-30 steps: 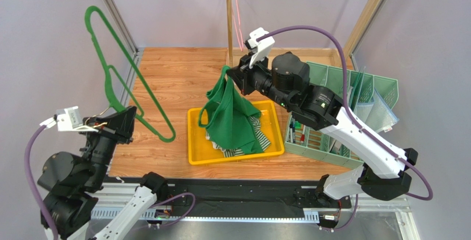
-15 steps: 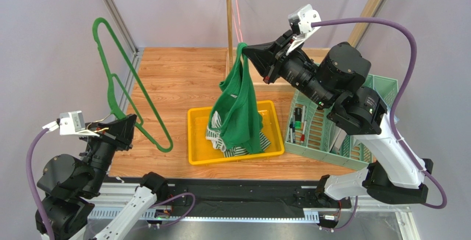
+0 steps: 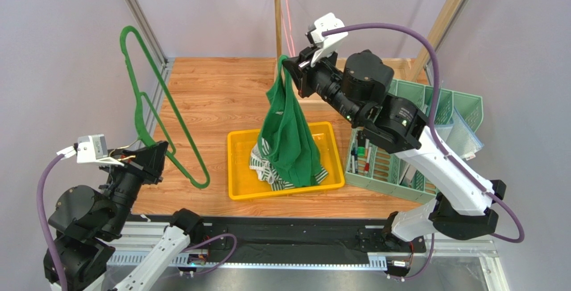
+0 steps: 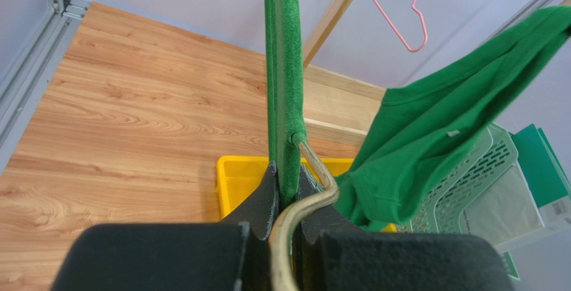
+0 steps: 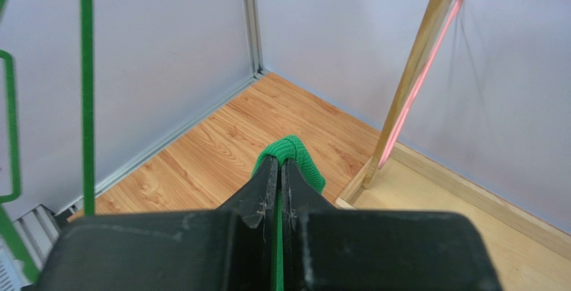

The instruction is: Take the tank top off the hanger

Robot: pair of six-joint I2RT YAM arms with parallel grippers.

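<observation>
The green tank top (image 3: 290,134) hangs free from my right gripper (image 3: 287,71), which is shut on its strap (image 5: 289,154). Its hem reaches into the yellow bin (image 3: 238,170). My left gripper (image 3: 161,149) is shut on the green velvet hanger (image 3: 144,110) near its metal hook (image 4: 315,194) and holds it upright at the left, apart from the tank top. In the left wrist view the hanger bar (image 4: 283,70) rises between the jaws and the tank top (image 4: 429,137) hangs to the right.
The yellow bin holds striped clothes (image 3: 268,170). A green plastic basket (image 3: 415,144) with pens and papers stands to the right. A wooden pole (image 3: 277,16) with a pink hanger (image 3: 289,16) stands at the back. Metal frame posts flank the wooden table.
My right gripper swung up and right with the tank top, then came back left and a little lower. The hanger in my left gripper shifted slightly down.
</observation>
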